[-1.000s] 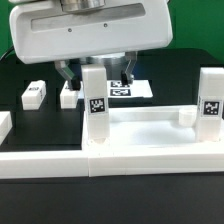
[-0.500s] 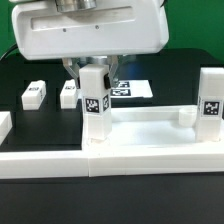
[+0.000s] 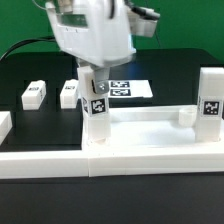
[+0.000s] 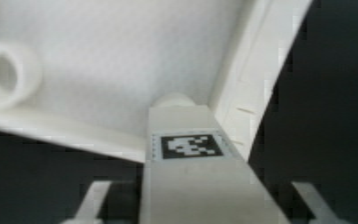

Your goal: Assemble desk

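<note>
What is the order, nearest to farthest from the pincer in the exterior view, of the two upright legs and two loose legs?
1. The held upright leg, inside the pincer, mid-frame.
2. The near loose leg, lying just to the exterior view's left.
3. The far loose leg, lying further left.
4. The right upright leg, at the exterior view's right edge.

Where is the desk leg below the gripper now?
That leg stands upright at the corner of the desk top on the exterior view's left, under the gripper, with the marker board beyond it.
</note>
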You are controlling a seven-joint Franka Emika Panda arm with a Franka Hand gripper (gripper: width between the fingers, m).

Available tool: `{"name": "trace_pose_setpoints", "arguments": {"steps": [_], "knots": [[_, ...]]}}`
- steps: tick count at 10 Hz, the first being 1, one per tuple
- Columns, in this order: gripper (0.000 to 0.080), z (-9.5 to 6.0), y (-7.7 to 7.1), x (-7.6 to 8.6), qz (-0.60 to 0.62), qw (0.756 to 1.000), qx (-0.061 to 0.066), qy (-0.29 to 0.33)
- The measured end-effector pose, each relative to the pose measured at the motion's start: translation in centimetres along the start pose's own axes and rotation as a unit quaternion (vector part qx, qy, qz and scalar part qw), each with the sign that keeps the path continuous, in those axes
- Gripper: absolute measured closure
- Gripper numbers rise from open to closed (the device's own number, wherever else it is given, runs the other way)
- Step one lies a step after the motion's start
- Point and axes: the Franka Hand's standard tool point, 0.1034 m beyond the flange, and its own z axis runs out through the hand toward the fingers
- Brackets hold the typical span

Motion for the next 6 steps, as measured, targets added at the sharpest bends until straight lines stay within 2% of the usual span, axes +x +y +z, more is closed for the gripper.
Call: {"name": "trace_pose_setpoints", "arguments": {"steps": [2,4,6], "knots": [[0.0501,0.03,-0.01,-0.10,0.020,1.000,0.000,-0.001],[0.0501,0.02,0.01,-0.04,-0.037,0.999,-0.001,0.000],[0.0501,-0.06,0.04,-0.13,-0.244,0.970,-0.004,-0.005]]}}
